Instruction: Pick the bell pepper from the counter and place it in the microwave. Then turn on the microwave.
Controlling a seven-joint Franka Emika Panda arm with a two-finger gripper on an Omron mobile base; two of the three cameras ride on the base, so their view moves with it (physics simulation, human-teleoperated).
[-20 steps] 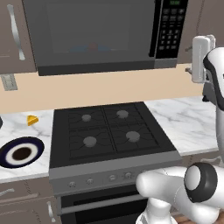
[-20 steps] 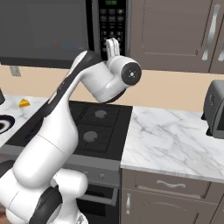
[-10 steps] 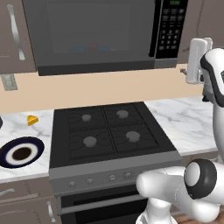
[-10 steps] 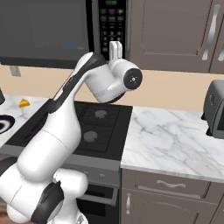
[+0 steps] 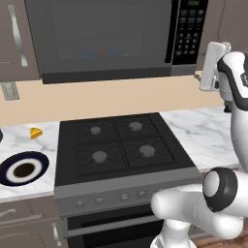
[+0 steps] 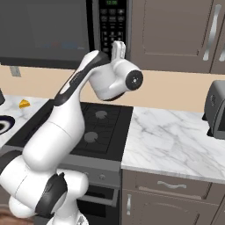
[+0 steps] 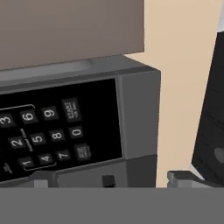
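Dark grey microwave (image 5: 106,38) hung closed above the stovetop (image 5: 121,145), its keypad (image 7: 48,131) facing the wide-open, empty gripper (image 7: 111,180); the bell pepper could be seen faintly through the glass door, and an off-centre push risked pressing the wrong key.

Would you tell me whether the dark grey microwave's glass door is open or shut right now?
Shut: the dark grey microwave's glass door sits flush beside the black keypad panel.
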